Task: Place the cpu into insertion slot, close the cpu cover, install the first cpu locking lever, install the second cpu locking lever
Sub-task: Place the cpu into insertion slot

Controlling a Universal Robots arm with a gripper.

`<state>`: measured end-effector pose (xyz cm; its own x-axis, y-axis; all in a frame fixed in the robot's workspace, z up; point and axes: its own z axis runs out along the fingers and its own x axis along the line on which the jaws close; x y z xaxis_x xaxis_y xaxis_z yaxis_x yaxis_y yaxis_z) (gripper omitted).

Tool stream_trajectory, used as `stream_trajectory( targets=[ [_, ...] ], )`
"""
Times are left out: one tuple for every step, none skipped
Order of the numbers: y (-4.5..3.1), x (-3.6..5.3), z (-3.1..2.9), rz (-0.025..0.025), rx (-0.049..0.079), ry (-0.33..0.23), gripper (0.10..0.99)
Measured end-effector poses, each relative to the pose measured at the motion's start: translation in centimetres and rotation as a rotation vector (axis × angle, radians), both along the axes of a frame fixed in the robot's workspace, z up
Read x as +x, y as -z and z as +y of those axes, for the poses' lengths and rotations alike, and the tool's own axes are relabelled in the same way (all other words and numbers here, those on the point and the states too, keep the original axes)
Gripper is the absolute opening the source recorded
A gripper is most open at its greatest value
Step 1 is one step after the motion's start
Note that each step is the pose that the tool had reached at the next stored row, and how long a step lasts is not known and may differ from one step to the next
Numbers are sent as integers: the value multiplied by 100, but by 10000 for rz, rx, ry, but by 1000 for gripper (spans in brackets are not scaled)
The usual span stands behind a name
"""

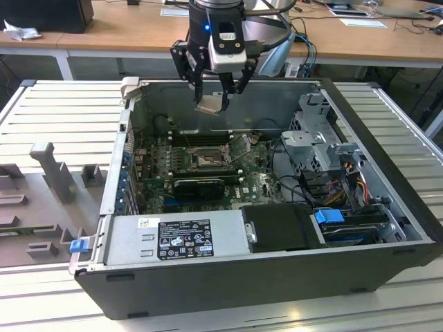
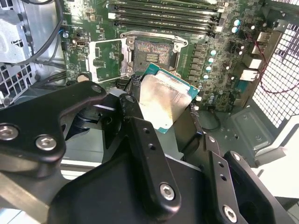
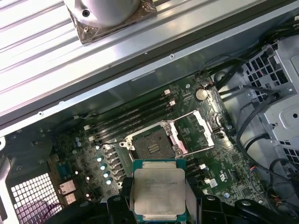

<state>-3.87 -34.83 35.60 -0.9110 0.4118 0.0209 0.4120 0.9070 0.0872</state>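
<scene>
My gripper (image 1: 212,101) hangs above the open computer case and is shut on the cpu (image 1: 210,104), a flat square chip with a pale metal face. In both wrist views the cpu (image 2: 164,99) (image 3: 158,190) sits between the black fingers (image 2: 138,133), raised well above the board. The insertion slot (image 1: 206,161) (image 2: 152,54) (image 3: 151,146) lies bare on the green board, below and ahead of the chip. The cpu cover (image 2: 108,58) (image 3: 195,132) is swung open and slants up beside the slot.
Long black memory slots (image 2: 163,14) run along the far side of the slot. A power supply (image 1: 176,238) and a drive cage (image 1: 322,142) with cables stand inside the case. Grey fixtures (image 1: 48,176) sit outside it at the exterior view's left.
</scene>
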Motion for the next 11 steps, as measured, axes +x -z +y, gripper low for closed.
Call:
stream_trajectory(
  targets=[
    [0, 0, 0, 0, -1, 45, 529],
    [0, 0, 0, 0, 0, 79, 529],
    [0, 0, 0, 0, 0, 153, 529],
    [0, 0, 0, 0, 0, 218, 529],
    [0, 0, 0, 0, 0, 272, 529],
    [0, 0, 0, 0, 0, 320, 529],
    [0, 0, 0, 0, 0, 355, 529],
    [0, 0, 0, 0, 0, 413, 529],
    [0, 0, 0, 0, 0, 486, 529],
    [0, 0, 0, 0, 1, 562, 529],
    [0, 0, 0, 0, 0, 622, 529]
  ],
)
